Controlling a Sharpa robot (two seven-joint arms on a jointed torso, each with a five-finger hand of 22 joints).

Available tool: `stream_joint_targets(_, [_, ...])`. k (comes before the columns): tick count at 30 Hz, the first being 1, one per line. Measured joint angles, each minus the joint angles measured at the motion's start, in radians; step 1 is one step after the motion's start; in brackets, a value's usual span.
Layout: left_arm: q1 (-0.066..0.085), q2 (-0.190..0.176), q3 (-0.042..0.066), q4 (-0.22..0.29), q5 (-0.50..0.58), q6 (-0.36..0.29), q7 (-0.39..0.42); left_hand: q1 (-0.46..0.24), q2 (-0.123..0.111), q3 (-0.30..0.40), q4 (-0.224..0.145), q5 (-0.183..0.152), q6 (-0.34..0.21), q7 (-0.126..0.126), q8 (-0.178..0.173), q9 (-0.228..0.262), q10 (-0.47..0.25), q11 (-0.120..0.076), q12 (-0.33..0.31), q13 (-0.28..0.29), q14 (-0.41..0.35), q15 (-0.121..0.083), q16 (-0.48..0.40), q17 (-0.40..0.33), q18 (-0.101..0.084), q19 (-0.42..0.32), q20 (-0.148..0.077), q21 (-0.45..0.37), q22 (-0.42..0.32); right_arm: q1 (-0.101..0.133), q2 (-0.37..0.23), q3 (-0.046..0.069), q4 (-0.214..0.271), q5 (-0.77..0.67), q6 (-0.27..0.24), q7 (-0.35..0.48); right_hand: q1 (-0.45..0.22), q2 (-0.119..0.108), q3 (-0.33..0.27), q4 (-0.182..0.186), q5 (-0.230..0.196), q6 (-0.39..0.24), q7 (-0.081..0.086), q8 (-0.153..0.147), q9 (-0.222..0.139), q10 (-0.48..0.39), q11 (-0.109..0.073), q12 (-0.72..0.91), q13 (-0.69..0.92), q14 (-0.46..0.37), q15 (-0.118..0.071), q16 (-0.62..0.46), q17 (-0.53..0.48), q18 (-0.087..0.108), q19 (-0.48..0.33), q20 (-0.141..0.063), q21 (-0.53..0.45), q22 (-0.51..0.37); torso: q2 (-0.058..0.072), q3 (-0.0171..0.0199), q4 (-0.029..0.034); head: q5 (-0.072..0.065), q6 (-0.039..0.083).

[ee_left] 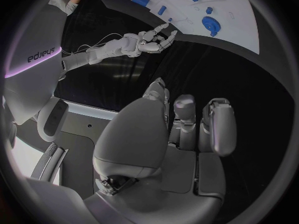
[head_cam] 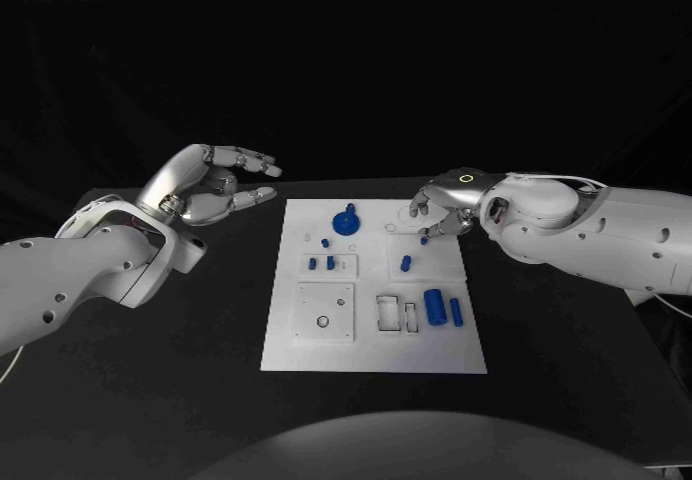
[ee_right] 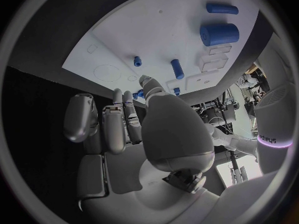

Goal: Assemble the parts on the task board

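Just beside right hand [head_cam: 441,208]: task board [head_cam: 372,340].

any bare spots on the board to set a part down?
Near edge of the white board, below the recesses, is bare. So is the strip between the blue knob and right hand. Crowded around the big cylinder.

We see glossy white arms with dark screw holes, silver hands, left hand [head_cam: 216,180], right hand [head_cam: 444,205], a thin white cable [head_cam: 555,178].

Black table [head_cam: 173,360], matte and dark, its bare surface spreading around the middle, black backdrop behind
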Motion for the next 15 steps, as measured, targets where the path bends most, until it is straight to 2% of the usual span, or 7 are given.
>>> stream_joint_targets(3, [0.0, 0.002, 0.0, -0.003, 0.0, 0.001, -0.005, 0.002, 0.006, 0.003, 0.003, 0.007, 0.0, 0.004, -0.009, -0.005, 0.004, 0.004, 0.0, -0.001, -0.004, 0.004, -0.004, -0.005, 0.0, 0.0, 0.0, -0.001, 0.0, 0.0, -0.008, 0.0, 0.008, 0.013, -0.002, 0.001, -0.025, -0.005, 0.016, 0.016, 0.007, -0.011, 0.01, -0.016, 0.0, 0.004, -0.004, 0.009, 0.013, 0.0, 0.0, 0.003, 0.0, 0.0, 0.004, 0.004, 0.004, 0.0, 0.0, -0.0007, -0.0002, 0.002, 0.0])
stream_joint_targets(5, [0.0, 0.005, 0.0, -0.005, 0.0, 0.003, -0.008, -0.002, 0.01, 0.003, 0.003, 0.008, -0.006, 0.009, -0.014, -0.007, 0.004, 0.004, 0.0, -0.001, -0.006, 0.006, -0.004, -0.009, 0.0, 0.004, 0.004, -0.006, 0.0, -0.001, -0.011, 0.0, 0.013, 0.021, -0.003, 0.002, -0.025, -0.005, 0.022, 0.021, 0.007, -0.017, 0.006, -0.023, -0.001, 0.004, -0.004, 0.009, 0.017, 0.0, 0.0, 0.003, 0.0, 0.0, 0.004, 0.004, 0.004, 0.0, 0.0, -0.0015, -0.0007, 0.004, 0.0])
stream_joint_targets(8, [0.0, 0.009, -0.001, -0.008, 0.0, 0.006, -0.013, -0.002, 0.01, 0.005, 0.0, 0.014, -0.006, 0.009, -0.018, -0.008, 0.007, 0.007, 0.001, -0.001, -0.007, 0.007, -0.004, -0.013, 0.0, 0.004, 0.004, -0.006, 0.0, -0.002, -0.012, 0.0, 0.016, 0.033, -0.003, 0.004, -0.024, -0.005, 0.044, 0.011, 0.023, -0.017, 0.006, -0.03, -0.002, 0.004, -0.004, 0.009, 0.021, 0.0, 0.0, 0.003, 0.0, 0.0, 0.004, 0.004, 0.004, 0.0, 0.0, -0.002, -0.0012, 0.005, 0.0])
stream_joint_targets(12, [0.0, 0.017, -0.001, -0.011, 0.0, 0.011, -0.017, 0.002, 0.014, 0.006, 0.0, 0.02, -0.006, 0.009, -0.018, -0.01, 0.007, 0.007, 0.005, -0.001, -0.007, 0.007, -0.008, -0.017, 0.0, 0.004, 0.004, -0.012, 0.0, -0.009, -0.011, 0.0, 0.016, 0.044, -0.001, 0.005, -0.009, -0.02, 0.074, 0.0, 0.044, -0.011, 0.012, -0.03, -0.002, 0.001, -0.002, 0.009, 0.023, 0.0, 0.0, 0.003, 0.0, 0.0, 0.004, 0.004, -0.003, 0.0, -0.001, -0.0029, -0.0008, 0.005, 0.0])
stream_joint_targets(15, [0.0, 0.02, -0.001, -0.012, 0.0, 0.015, -0.021, 0.005, 0.016, 0.007, 0.001, 0.022, -0.006, 0.009, -0.021, -0.011, 0.009, 0.009, 0.005, -0.001, -0.011, 0.011, -0.008, -0.02, 0.0, 0.004, 0.004, -0.012, 0.0, -0.016, -0.008, 0.0, 0.012, 0.051, 0.001, 0.006, -0.006, -0.024, 0.088, -0.006, 0.049, -0.005, 0.008, -0.034, -0.001, -0.01, -0.003, 0.002, 0.024, 0.0, 0.0, -0.001, 0.0, 0.0, 0.004, 0.004, -0.012, 0.0, -0.002, -0.0032, 0.0007, 0.004, 0.0])
